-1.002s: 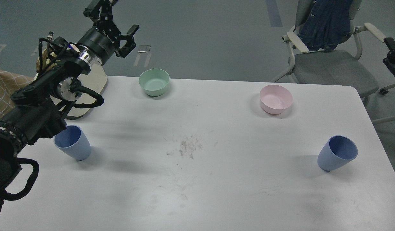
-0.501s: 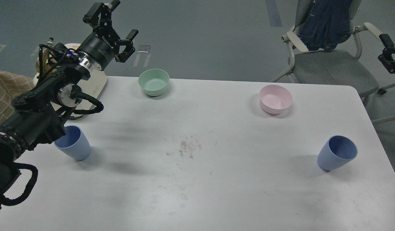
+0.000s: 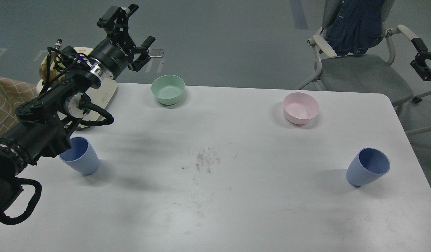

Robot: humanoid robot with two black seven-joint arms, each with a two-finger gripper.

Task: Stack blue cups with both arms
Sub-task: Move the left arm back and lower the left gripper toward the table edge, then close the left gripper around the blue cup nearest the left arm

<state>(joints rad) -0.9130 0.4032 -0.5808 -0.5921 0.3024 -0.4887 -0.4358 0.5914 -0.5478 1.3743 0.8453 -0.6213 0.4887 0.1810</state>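
Observation:
Two blue cups stand upright on the white table. The left cup is near the table's left edge, its rim partly hidden by my left forearm. The right cup stands free near the right edge. My left gripper is raised beyond the table's far left edge, well above and behind the left cup, with its fingers spread open and empty. My right gripper shows small and dark at the right edge of the view, off the table and far behind the right cup. It holds nothing that I can see.
A mint-green bowl sits at the back left and a pink bowl at the back right. A pale board lies under my left arm. A chair with a denim jacket stands behind the table's right corner.
My left gripper has swung a little to the right, still open. My right gripper has shifted slightly left at the view's edge. The cups have not moved.

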